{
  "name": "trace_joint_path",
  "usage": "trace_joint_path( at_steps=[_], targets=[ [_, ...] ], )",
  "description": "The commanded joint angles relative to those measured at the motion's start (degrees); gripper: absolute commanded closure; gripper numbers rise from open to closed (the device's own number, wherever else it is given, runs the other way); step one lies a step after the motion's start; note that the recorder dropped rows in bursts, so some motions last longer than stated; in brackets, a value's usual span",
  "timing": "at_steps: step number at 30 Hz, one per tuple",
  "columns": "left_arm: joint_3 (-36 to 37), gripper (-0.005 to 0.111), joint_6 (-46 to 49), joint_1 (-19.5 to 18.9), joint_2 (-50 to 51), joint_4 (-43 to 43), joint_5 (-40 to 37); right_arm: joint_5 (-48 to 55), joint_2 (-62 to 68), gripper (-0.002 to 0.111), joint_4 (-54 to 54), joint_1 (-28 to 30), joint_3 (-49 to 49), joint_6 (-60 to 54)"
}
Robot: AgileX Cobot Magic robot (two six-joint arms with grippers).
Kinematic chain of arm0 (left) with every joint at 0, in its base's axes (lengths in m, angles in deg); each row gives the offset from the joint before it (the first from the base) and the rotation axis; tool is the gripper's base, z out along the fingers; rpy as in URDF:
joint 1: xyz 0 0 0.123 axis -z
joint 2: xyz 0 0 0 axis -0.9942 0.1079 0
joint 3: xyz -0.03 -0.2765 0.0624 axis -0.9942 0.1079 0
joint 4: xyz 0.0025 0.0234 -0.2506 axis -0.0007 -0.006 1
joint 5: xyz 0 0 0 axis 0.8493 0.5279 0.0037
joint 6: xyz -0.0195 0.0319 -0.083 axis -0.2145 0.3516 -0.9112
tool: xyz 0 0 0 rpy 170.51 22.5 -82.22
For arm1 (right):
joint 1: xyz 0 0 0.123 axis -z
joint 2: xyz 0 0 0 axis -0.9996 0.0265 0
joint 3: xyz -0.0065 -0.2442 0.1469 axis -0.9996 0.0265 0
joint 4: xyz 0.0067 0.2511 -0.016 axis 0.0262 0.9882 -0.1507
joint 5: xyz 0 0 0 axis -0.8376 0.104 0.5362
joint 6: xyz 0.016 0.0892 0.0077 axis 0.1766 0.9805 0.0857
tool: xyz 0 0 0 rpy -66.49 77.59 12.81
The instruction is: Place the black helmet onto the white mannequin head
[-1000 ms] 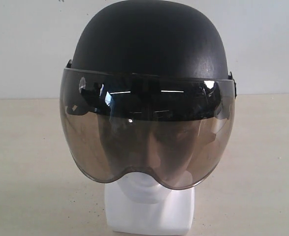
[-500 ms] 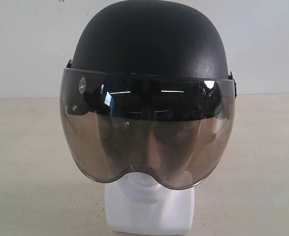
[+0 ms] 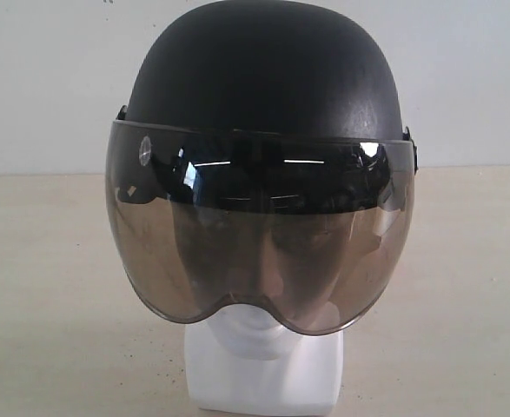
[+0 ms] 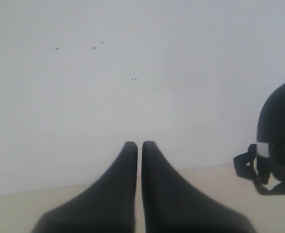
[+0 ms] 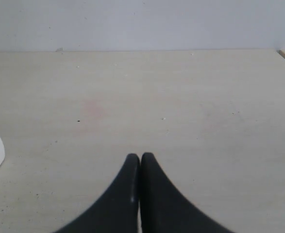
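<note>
**Helmet seated on the head, both hands closed and empty**

The black helmet sits on the white mannequin head in the centre of the exterior frame and fills most of its upper half. Its smoky visor is flipped down over the face, so the features show only dimly through the tint. The chin and the blocky neck base show white below the visor's lower edge, at the bottom centre. The head stands on the pale desk, which spreads to the left and right of the frame, with a plain white wall behind.

Neither hand appears in the exterior view. The left hand has its fingers pressed together with nothing between them. Its wrist camera catches the helmet's side and a dangling strap off to one side, well apart from the fingertips. The right hand is likewise closed and empty above bare desk.
</note>
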Motion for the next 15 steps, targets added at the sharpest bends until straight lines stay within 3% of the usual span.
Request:
trace_joint_path(
  at_steps=[1,8,15],
  targets=[
    [3.6,0.102,12.5,-0.3,-0.2,4.3,2.4,-0.2,0.0,0.109,-0.5,0.2,0.0,0.0],
    [13.3,0.102,10.7,-0.3,-1.6,12.1,6.6,-0.2,0.0,0.109,-0.5,0.2,0.0,0.0],
    [25.9,0.102,5.2,-0.3,-8.8,12.5,10.3,-0.2,0.0,0.109,-0.5,0.2,0.0,0.0]
  ],
)
